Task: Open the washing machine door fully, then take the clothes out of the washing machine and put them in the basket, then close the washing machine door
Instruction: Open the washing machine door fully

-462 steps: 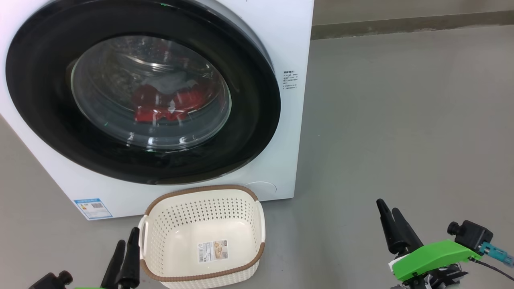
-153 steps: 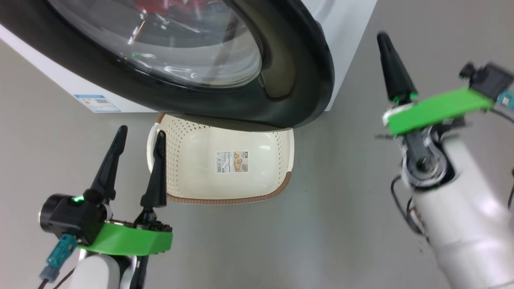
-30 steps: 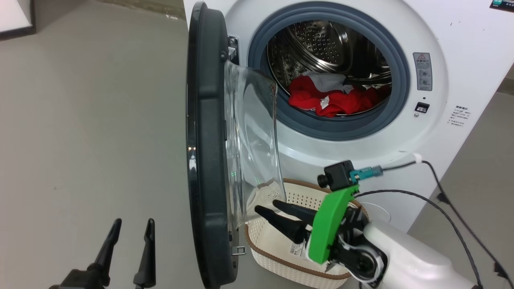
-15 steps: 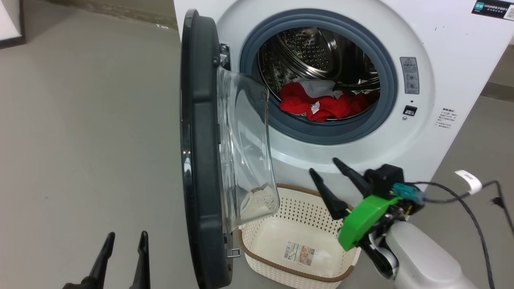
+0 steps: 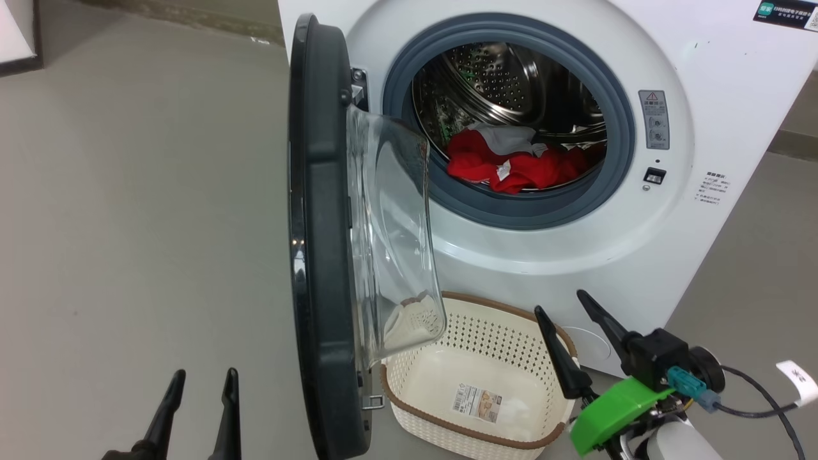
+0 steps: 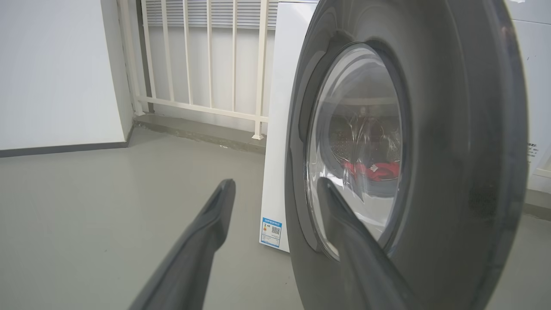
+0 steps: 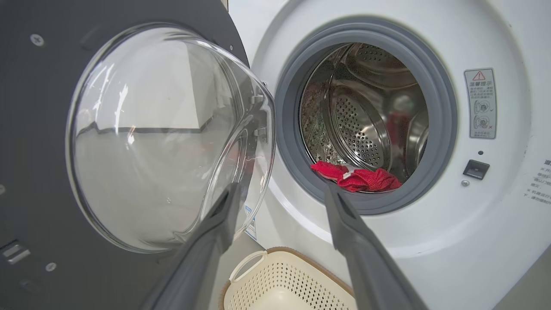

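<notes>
Clothes point(image 5: 521, 169): target of the next reach, not yet touched. Notes run near to far.

Nearest: left gripper point(image 5: 206, 373), low in the head view, fingers spread wide with nothing between them. It sits on the outer side of the washing machine door point(image 5: 323, 255), so the door stands between it and the load.

Right gripper point(image 5: 560, 301): fingers spread wide, empty, poised over the right end of the basket point(image 5: 492, 332) and pointing up toward the opening. This is your nearer arm, with an unblocked line.

Basket: on the floor point(image 5: 128, 223) against the washing machine point(image 5: 575, 249), empty bar its label point(image 5: 479, 402). The door's glass bowl point(image 5: 390, 223) overhangs its left end.

Door: swung out, roughly square to the machine front. Judgement: open enough to reach in. Whether it is at its stop, I cannot tell.

Farthest: the clothes lie above and ahead of the right gripper, low in the drum point(image 5: 511, 76), just behind the grey rubber ring point(image 5: 530, 214). The heap's long axis runs side to side. It is red and crumpled, with a pale grey-white piece on top and a small white tag point(image 5: 503, 171). It looks soft and probably tangled, so expect it to drag on the ring.
</notes>
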### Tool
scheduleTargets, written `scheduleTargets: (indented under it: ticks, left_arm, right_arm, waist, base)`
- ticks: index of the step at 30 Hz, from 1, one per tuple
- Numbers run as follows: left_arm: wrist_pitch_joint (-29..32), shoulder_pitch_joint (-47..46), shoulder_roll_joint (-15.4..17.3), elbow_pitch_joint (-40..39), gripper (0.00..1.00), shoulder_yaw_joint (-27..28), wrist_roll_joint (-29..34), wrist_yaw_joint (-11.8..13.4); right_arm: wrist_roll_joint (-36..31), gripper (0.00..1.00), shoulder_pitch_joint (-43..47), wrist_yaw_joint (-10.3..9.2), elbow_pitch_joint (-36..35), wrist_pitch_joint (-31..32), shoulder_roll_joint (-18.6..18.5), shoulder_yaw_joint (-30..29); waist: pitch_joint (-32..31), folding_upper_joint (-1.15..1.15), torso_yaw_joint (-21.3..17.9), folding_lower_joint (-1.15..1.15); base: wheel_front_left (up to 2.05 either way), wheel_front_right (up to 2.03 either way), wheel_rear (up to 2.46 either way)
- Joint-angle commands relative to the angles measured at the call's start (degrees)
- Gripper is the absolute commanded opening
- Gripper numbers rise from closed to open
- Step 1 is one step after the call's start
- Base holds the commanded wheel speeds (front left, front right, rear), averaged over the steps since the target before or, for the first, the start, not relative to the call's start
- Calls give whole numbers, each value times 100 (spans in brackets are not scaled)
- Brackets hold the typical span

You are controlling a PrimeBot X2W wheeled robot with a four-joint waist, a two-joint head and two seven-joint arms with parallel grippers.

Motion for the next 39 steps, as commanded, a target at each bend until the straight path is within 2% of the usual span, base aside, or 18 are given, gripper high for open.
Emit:
scheduleTargets:
  ticks: [1,32,33,34,35,36,37,38,39]
  left_arm:
    - [-69,-139,42,-138,100,171,-30,42]
    - [-69,-156,92,-16,100,194,275,46]
    - [-69,-148,94,-7,97,187,273,42]
    - [-69,-149,108,-25,88,184,315,62]
    - [-69,-149,110,-43,53,186,328,70]
    - [-69,-149,110,-43,53,186,328,70]
    - [-69,-150,130,-63,23,195,371,101]
    - [-69,-164,147,-90,0,208,392,113]
    - [-69,-174,146,-108,0,214,383,112]
  right_arm:
    - [19,100,-20,36,-159,-70,14,51]
    - [278,100,261,36,-112,-71,16,9]
    - [289,100,260,36,-106,-71,16,6]
    - [293,100,259,36,-104,-71,16,3]
    - [299,100,260,36,-101,-71,16,2]
    - [299,100,260,36,-101,-71,16,2]
    - [309,100,260,36,-98,-71,16,0]
    - [317,100,261,36,-97,-71,16,-6]
    - [320,100,262,36,-94,-71,16,-14]
  waist:
    - [-3,0,-1,0]
    - [-51,0,-32,0]
    - [-51,0,-32,0]
    - [-51,0,-32,0]
    - [-54,0,-34,0]
    - [-54,0,-34,0]
    - [-54,0,-35,0]
    - [-54,0,-35,0]
    - [-54,0,-35,0]
  base:
    - [0,0,0]
    - [0,0,0]
    - [0,0,0]
    - [0,0,0]
    - [0,0,0]
    - [0,0,0]
    - [0,0,0]
    - [0,0,0]
    - [0,0,0]
